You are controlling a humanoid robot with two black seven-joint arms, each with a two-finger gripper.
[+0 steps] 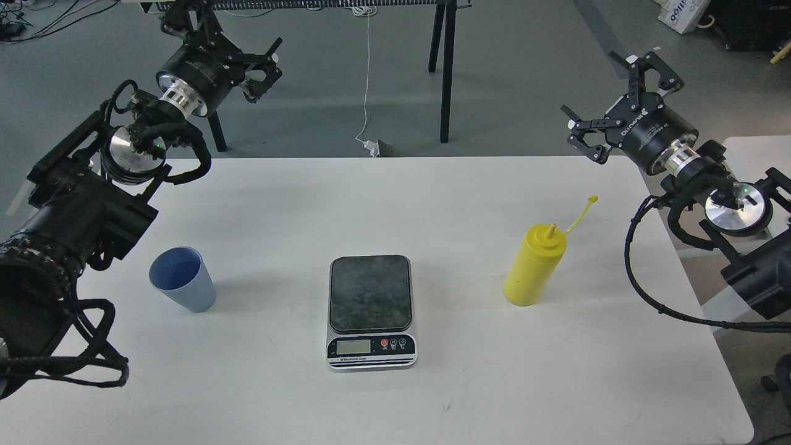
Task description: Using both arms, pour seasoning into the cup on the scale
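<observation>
A white table fills most of the view, with grey floor and the black legs of another table behind it. The yellow seasoning bottle stands upright on the right half of the tabletop, its cone nozzle uncapped and the small cap sticking up and to the right on its thin tether. Well to its left, near the table's middle, the scale lies flat with a bare dark platform, its display and buttons facing the near edge. Farther left again, well apart from the scale, the pale blue cup stands upright and open at the top.

The right gripper hangs above the far right corner of the table, its claw fingers spread wide and holding nothing, well clear of the bottle. The left gripper hovers beyond the far left edge, over the floor, claw also spread and empty, well apart from the cup.
</observation>
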